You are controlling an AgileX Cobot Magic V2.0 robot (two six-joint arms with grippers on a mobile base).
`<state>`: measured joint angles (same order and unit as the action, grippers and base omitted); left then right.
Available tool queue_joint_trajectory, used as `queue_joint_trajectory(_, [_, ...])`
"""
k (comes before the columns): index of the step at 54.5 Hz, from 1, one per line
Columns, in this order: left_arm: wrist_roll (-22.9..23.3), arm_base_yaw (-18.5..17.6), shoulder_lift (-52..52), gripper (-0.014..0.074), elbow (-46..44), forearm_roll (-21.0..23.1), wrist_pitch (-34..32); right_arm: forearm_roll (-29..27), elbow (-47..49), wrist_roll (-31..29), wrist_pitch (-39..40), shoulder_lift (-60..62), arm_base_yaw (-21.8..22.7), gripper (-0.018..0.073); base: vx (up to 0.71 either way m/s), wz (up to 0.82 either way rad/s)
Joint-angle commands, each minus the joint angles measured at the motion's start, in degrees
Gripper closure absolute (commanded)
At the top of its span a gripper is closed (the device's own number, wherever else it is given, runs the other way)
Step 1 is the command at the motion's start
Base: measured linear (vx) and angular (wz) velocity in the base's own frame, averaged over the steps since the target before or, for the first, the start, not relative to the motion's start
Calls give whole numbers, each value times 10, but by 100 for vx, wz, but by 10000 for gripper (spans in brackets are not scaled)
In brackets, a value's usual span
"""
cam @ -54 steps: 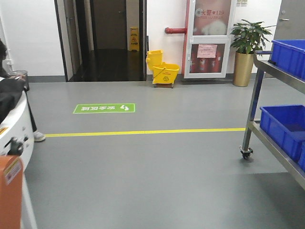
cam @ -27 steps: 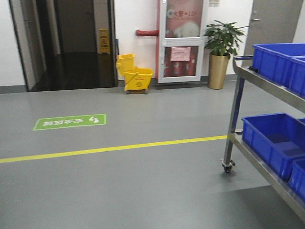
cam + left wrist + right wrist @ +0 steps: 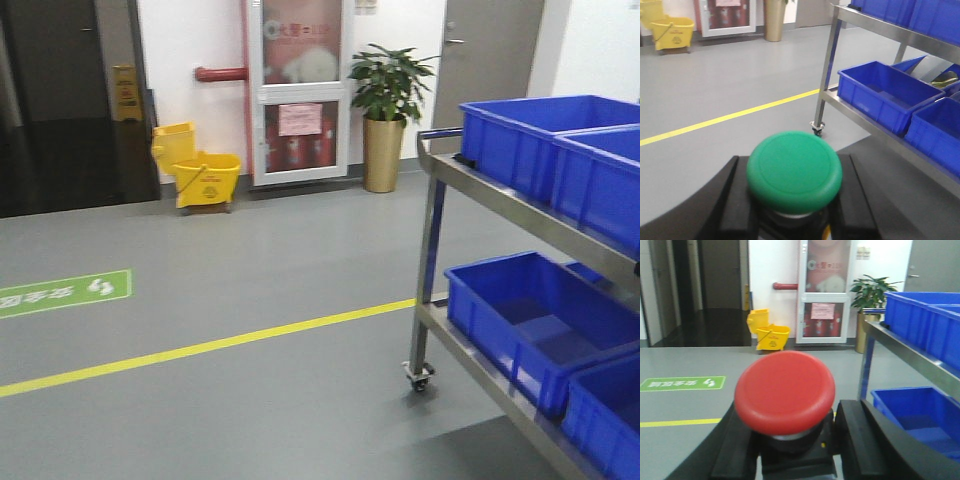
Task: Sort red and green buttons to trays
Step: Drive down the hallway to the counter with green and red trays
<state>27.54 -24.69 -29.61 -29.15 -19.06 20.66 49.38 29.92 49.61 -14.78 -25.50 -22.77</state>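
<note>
**Both buttons gripped and carried, no trays in sight.**

The left gripper (image 3: pixel 792 164) has its jaws closed on the dark blocky base of the green button (image 3: pixel 794 172), leaving the smooth, domed cap upright, probably so it travels steady. The right gripper (image 3: pixel 793 410) clamps the red button (image 3: pixel 785 390) the same way, glossy round cap up. At two o'clock stands a brushed steel cart (image 3: pixel 428 270) on castors, loaded with deep blue plastic crates (image 3: pixel 500 330). The red and green trays show in no view, so I judge the sorting not yet begun.
</note>
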Motion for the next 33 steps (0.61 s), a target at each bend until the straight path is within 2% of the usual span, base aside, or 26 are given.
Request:
queue_joint_trajectory(1, [1,-3,-3,596,-18,-1,-46,12,20,-1,35,-6,0,569,48,-36])
queue_joint_trajectory(17, [1,-3,-3,596,-18,-1,-46,12,20,-1,35,-6,0,569,43,-44])
queue_joint_trajectory(33, [1,-3,-3,596,-18,-1,-46,12,20,-1,35,-6,0,569,35,-68])
